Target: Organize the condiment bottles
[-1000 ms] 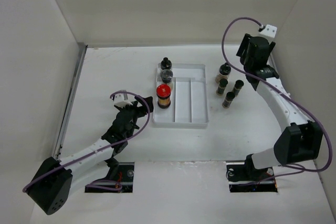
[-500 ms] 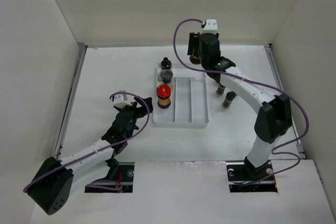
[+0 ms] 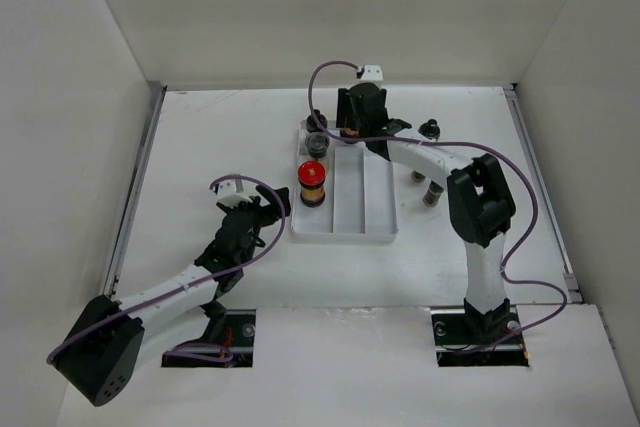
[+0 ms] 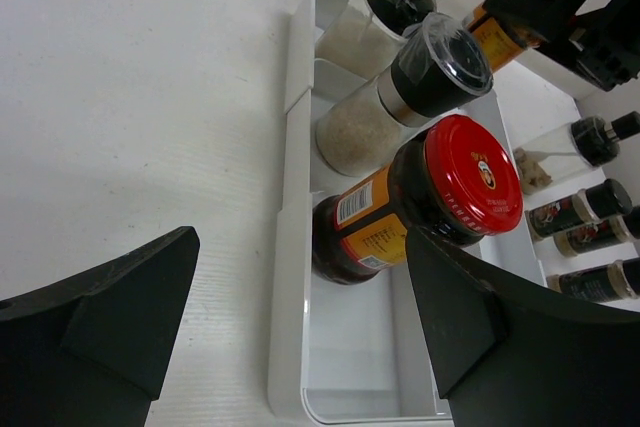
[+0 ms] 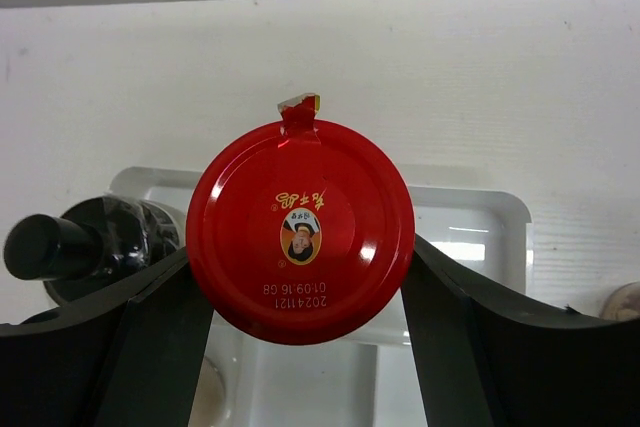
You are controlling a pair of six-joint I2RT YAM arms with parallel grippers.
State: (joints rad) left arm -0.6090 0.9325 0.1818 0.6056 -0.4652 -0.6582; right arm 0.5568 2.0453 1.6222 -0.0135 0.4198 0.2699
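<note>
Right gripper (image 3: pixel 350 132) clamped on red-capped bottle (image 5: pixel 300 232) over tray (image 3: pixel 375 232) far end, left gripper (image 3: pixel 268 205) apart, beside tray on desk (image 3: pixel 200 147)

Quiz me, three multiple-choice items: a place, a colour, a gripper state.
1. Where does the unheld red-capped jar stand? A) left compartment of the tray B) its middle compartment C) off it
2. Cap colour of the bottle in the right gripper? A) black B) red C) white
3. The left gripper is? A) shut on a bottle B) shut, empty C) open, empty
A, it sits by the tray's left wall; B, a red lid fills the right wrist view; C, its jaws stand wide apart, gripping nothing.
</note>
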